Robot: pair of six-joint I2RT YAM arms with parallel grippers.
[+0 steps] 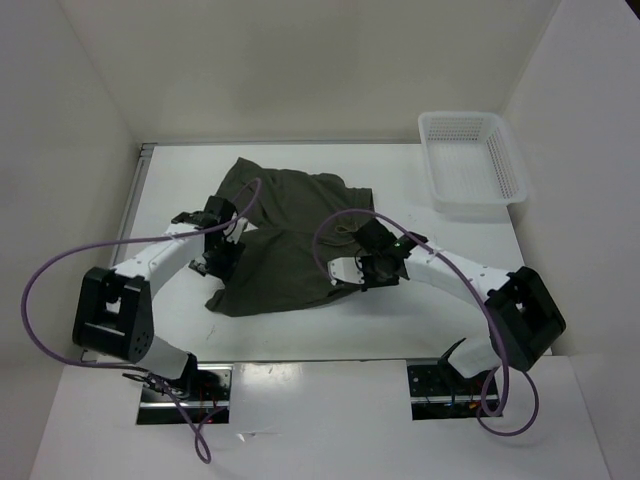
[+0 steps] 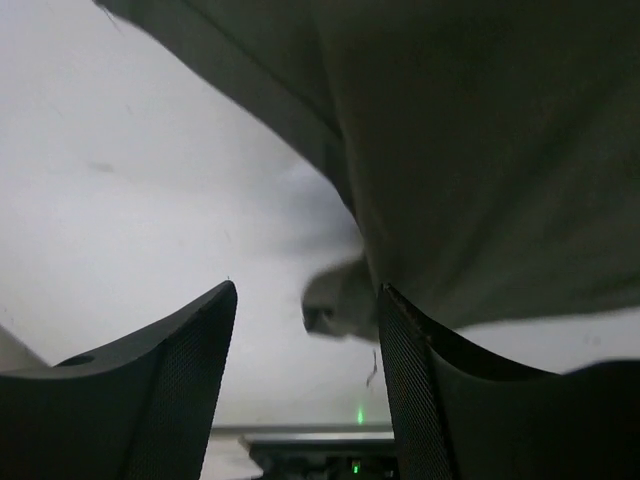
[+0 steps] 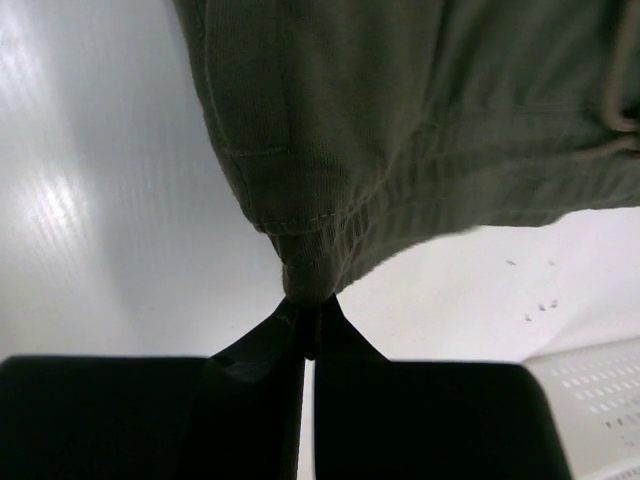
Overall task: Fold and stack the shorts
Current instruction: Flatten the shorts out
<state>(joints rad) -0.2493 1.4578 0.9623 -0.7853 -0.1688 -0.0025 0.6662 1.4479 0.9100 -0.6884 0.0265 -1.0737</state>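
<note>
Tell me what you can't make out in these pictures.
- Top view: parts of the shorts, hidden under both arms.
- Left wrist view: whether the left gripper touches the fabric; close and blurred.
- Right wrist view: most of the basket, cut off at the bottom right corner.

One pair of shorts (image 1: 285, 240), olive green. One white mesh basket (image 1: 473, 207). One table (image 1: 450, 300). Two robot arms: left arm (image 1: 160, 255) and right arm (image 1: 462, 270). Two grippers, one per arm: left gripper (image 2: 307, 290) and right gripper (image 3: 308, 305). Two purple cables, again one per arm: left cable (image 1: 60, 257) and right cable (image 1: 497, 345).
</note>
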